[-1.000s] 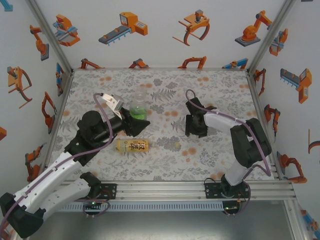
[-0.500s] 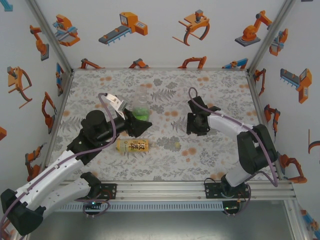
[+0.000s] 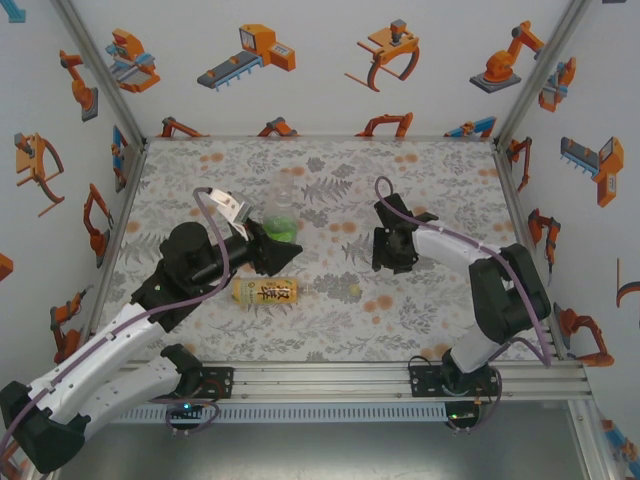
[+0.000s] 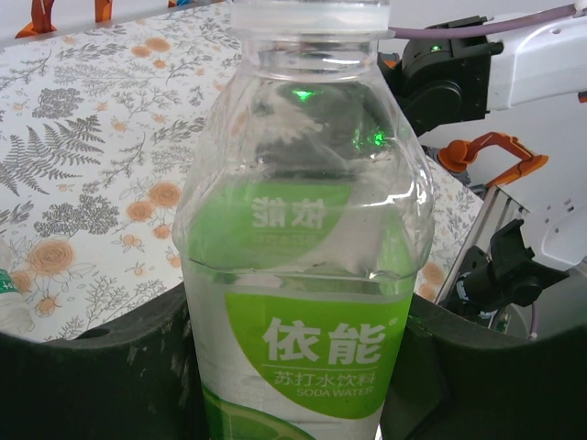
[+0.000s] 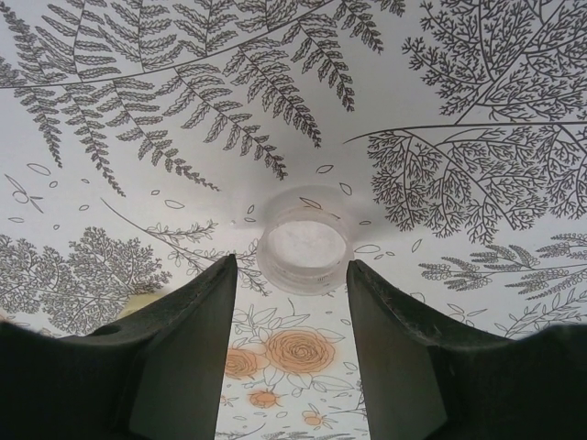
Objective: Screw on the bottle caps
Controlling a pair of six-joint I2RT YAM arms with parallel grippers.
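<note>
My left gripper (image 3: 275,245) (image 4: 293,376) is shut on the clear bottle with the green label (image 3: 280,222) (image 4: 303,238) and holds it upright, one finger on each side of the label. The bottle's top runs out of the left wrist view. A white bottle cap (image 5: 304,246) lies open side up on the table, just past the tips of my right gripper (image 5: 292,268) (image 3: 390,255). That gripper points down at the table and is open, with a small gap at the cap's left. The amber bottle (image 3: 265,291) lies on its side, and a small yellow cap lies next to it.
The floral tablecloth (image 3: 430,190) covers the table inside white walls with orange robot pictures. The lying bottle sits between the arms, near the front rail (image 3: 330,378). Open cloth lies at the back and to the right.
The right gripper has shifted slightly over the cap. The left arm has kept the held bottle about where it was. The lying bottle has not moved.
</note>
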